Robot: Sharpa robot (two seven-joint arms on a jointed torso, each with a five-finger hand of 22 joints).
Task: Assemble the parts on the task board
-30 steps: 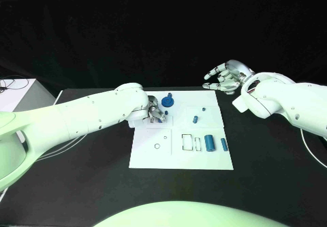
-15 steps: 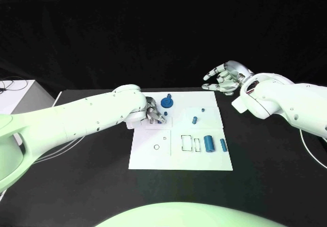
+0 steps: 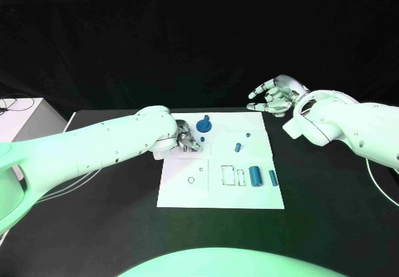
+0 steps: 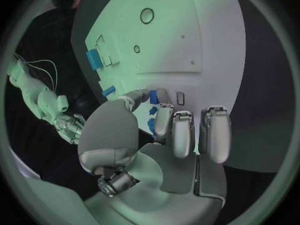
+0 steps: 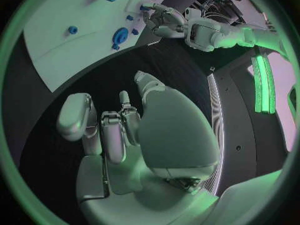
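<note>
Fingers of the left hand [image 3: 186, 140] curl down over the upper left part of the task board [image 3: 218, 196], and the left wrist view shows a small blue part [image 4: 153, 97] right at the fingertips [image 4: 164, 114]; whether it is truly pinched I cannot tell. To do this step well, I judge the hand should settle its hold on that piece squarely before lifting, and keep clear of the round blue knob part [image 3: 205, 123] standing just beside it. Further right on the board stand a small blue peg [image 3: 238, 146], and lower down a thick blue cylinder [image 3: 255, 175] with a thinner blue pin [image 3: 273, 177] next to it. Right hand [image 3: 274, 96] hangs released, fingers spread, above the worktop [image 3: 332, 190] past the board's far right corner. Against a second ago, the left hand has edged slightly toward the board's left rim; the right hand has stayed put.
</note>
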